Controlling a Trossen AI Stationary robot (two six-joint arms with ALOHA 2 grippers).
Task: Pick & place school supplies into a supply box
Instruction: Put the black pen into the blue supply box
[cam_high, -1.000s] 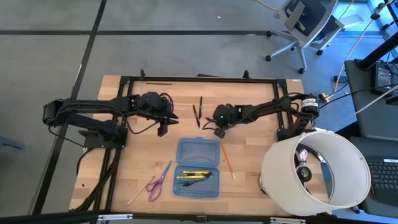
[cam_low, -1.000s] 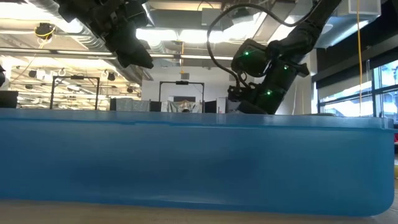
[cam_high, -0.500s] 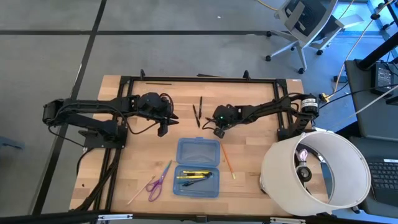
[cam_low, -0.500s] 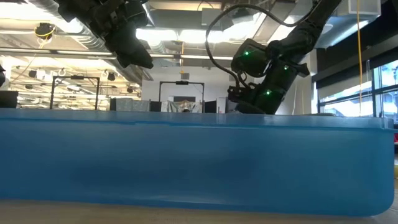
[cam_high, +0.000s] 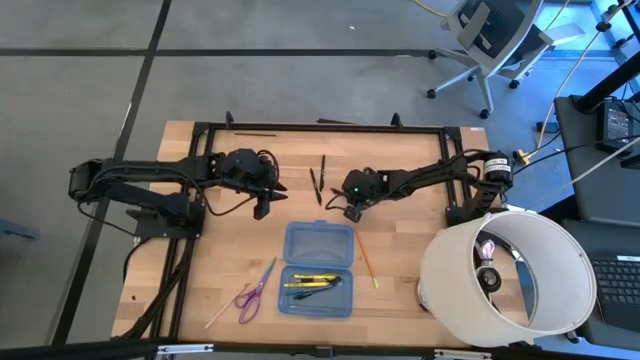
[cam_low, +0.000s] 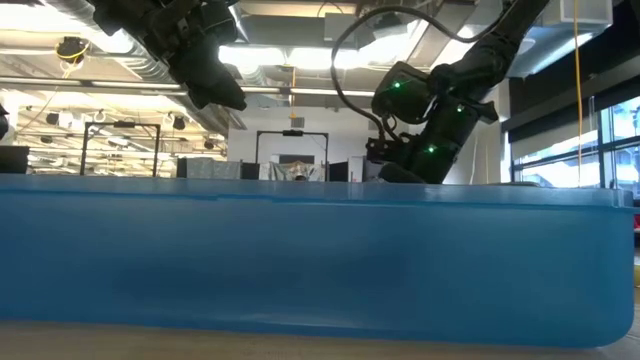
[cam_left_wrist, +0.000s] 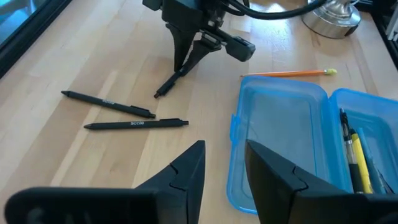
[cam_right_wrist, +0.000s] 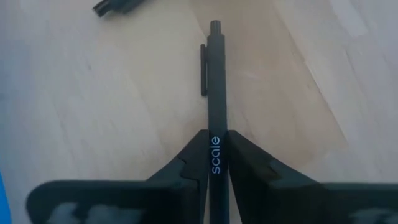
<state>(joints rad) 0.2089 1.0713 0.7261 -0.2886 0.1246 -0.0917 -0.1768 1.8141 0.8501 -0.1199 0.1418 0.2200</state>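
**Right end effector clamps a black pen beside the open supply box**

Right end effector (cam_right_wrist: 216, 163) has its two fingers pressed narrowly against a black pen (cam_right_wrist: 214, 93), which runs straight out between them, low over the wooden surface (cam_high: 400, 260). Gripping it along the barrel looks meant to carry it lengthwise to the supply box (cam_high: 318, 268), whose blue halves lie open at lower centre of the high view, so a long stick can drop in flat. Yellow pencils and a blue pen already lie in its lower half. Left end effector (cam_left_wrist: 222, 163) hovers at centre left, fingers moderately apart and empty, apparently waiting. Two more black pens (cam_left_wrist: 121, 115) lie nearby, an orange pencil (cam_high: 365, 257) just right of the box, purple scissors (cam_high: 255, 290) lower left.

White lettering on the held pen reads "scale"; another pen bears similar lettering.
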